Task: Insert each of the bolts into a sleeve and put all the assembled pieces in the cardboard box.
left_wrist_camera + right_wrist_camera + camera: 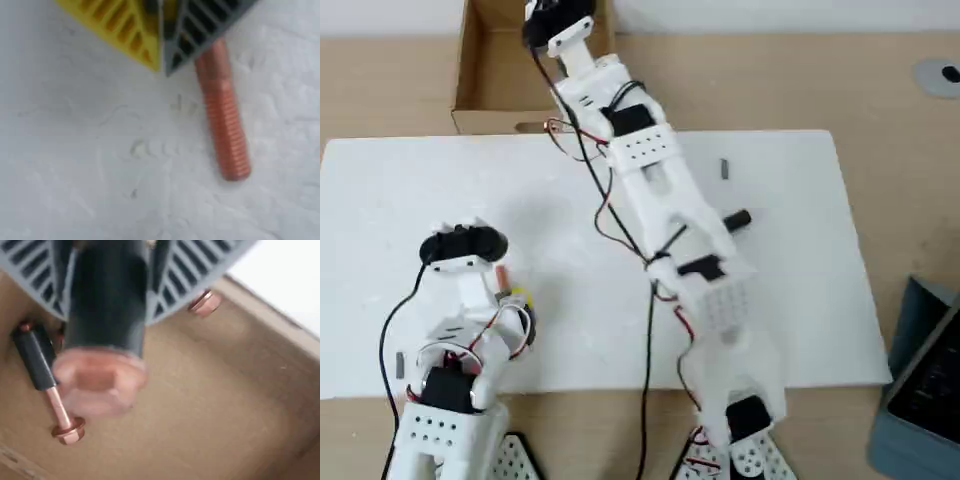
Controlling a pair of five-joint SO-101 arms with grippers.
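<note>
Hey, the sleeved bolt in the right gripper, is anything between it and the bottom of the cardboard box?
Nothing visible does. The right gripper holds the sleeved bolt over bare floor of the cardboard box. An assembled piece inside the box lies off to one side, apart from it.

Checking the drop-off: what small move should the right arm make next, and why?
Probably open the right gripper: its sleeved bolt hangs over the cardboard box floor, where another assembled piece already lies.

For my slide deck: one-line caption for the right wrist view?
Right gripper holds a sleeved bolt over the cardboard box, where another assembled piece lies.
</note>
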